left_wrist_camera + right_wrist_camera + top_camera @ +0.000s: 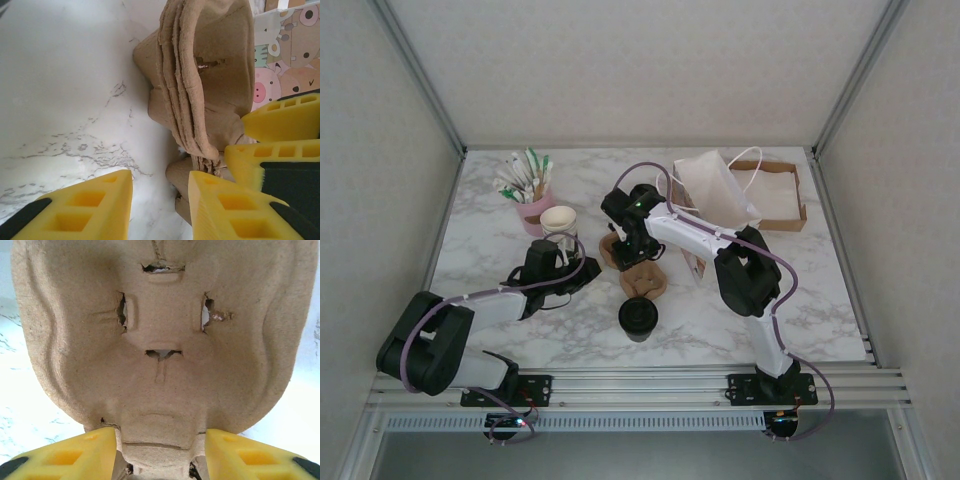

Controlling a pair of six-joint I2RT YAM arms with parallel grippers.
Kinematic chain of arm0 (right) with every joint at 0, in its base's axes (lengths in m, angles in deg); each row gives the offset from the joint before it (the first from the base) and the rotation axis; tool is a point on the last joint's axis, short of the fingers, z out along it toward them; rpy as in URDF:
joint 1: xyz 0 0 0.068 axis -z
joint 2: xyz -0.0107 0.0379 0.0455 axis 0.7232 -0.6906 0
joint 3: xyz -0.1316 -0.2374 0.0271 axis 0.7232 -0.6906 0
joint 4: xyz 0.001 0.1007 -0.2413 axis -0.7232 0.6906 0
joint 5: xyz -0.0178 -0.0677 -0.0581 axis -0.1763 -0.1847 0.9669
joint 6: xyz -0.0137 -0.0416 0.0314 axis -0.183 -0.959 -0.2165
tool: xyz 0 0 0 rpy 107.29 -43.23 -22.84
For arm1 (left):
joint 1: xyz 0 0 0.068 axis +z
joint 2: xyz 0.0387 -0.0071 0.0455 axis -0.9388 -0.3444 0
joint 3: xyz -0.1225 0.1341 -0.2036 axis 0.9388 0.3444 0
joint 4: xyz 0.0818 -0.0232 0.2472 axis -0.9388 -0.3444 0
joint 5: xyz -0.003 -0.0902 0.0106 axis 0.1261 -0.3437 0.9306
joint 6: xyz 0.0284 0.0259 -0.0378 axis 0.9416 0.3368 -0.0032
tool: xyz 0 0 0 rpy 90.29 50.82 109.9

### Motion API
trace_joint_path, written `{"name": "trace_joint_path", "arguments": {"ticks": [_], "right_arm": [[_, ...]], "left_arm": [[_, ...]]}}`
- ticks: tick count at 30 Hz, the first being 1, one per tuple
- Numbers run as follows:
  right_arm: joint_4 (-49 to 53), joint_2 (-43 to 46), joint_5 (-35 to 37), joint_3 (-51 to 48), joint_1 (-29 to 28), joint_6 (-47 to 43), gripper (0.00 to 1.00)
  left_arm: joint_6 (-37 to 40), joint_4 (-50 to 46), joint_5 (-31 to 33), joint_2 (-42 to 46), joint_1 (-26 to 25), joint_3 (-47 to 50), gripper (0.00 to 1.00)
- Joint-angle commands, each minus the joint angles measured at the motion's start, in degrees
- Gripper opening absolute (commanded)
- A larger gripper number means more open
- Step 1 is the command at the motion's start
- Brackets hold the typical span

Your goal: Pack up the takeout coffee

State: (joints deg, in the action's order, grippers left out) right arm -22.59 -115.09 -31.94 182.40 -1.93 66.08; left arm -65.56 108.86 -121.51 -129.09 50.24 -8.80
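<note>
A stack of brown pulp cup carriers [645, 282] lies flat at the table's middle. My right gripper [625, 245] is part open around it. In the right wrist view the carrier [160, 340] faces me, and the right gripper [160, 455] straddles its narrow lower neck. My left gripper [586, 271] sits just left of the stack, open. In the left wrist view the left gripper [160, 205] has bare marble in its gap, with the layered carrier edges [185, 100] just ahead. A squat black round thing [638, 318] stands in front; I cannot tell whether it is the takeout coffee or a pile of lids.
A stack of lidless cream-rimmed cups [558, 220] stands behind the left gripper, beside a pink cup of stirrers [530, 195]. A white paper bag [715, 190] and a flat cardboard tray [782, 200] lie at the back right. A cartoon-printed surface [285, 55] shows behind the carriers.
</note>
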Motion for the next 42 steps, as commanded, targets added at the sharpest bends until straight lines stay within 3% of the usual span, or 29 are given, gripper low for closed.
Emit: {"name": "trace_joint_path", "arguments": {"ticks": [1,15,29,42], "right_arm": [[2.2,-1.6,1.8,1.2,-0.3,-0.5,0.49],[3.7,-3.5,3.7,2.9,-1.5,-0.4,0.50],[3.9,-2.3,2.1,3.1,-1.7,0.3,0.33],[3.3,-0.4,-0.4,2.6,-1.4,0.7,0.31]], "left_arm": [[-0.2,1.9,-1.0,-0.6,0.1,0.4,0.34],[-0.3,2.3,-1.0,-1.0,0.0,0.7,0.34],[-1.1,5.2,-1.6,-3.1,0.0,1.1,0.34],[-2.2,8.3,-2.6,-4.9,0.0,1.3,0.38]]}}
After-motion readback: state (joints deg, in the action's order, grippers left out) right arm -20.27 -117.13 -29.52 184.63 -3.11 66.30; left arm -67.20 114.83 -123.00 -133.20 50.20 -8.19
